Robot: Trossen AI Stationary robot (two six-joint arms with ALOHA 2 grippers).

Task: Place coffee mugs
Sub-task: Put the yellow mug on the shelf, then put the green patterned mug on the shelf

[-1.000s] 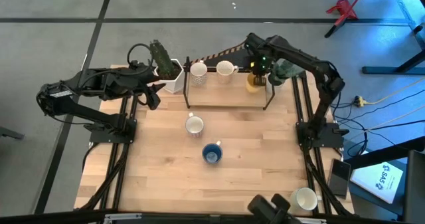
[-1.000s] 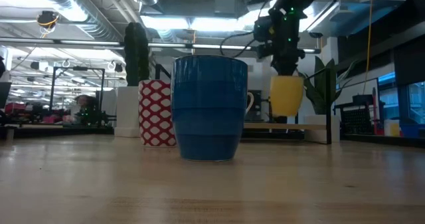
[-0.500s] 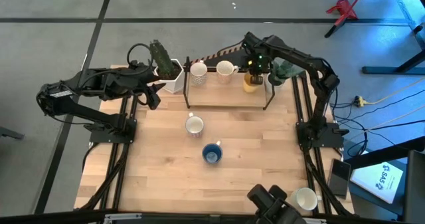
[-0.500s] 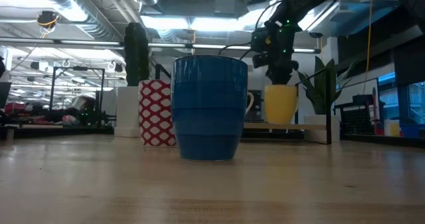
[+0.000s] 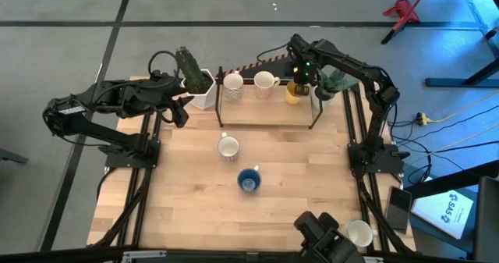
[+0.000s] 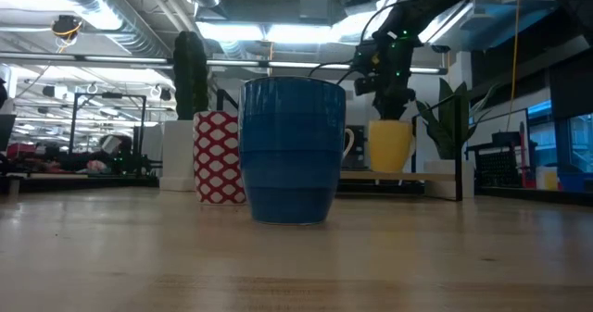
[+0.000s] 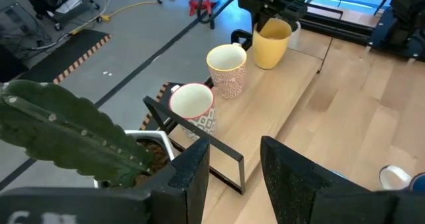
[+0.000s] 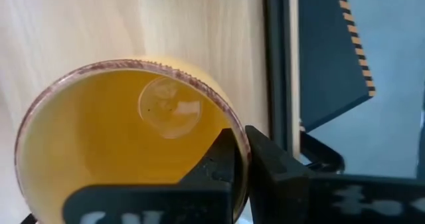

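Note:
The orange-yellow mug stands on the raised wooden shelf at the table's far side, right of two pale patterned mugs. My right gripper is above it, shut on its rim. A white mug and a blue mug stand on the table's middle, and another white mug at the near right corner. My left gripper waits open near the cactus pot, at the far left. My right gripper pinches the orange mug's rim on the side toward the table's far edge, one finger inside the mug and one outside. The fingers come from above, pointing down. The mug stands upright with its base on the shelf.
A cactus in a white pot stands left of the shelf and a leafy plant right of it. The shelf has a black frame. Bare tabletop lies around the white and blue mugs. A dark object shows at the near edge.
My right gripper has come down and a little toward the table's left with the orange mug, which hung clear of the shelf a second ago and now stands on it. It has kept its hold on the rim.

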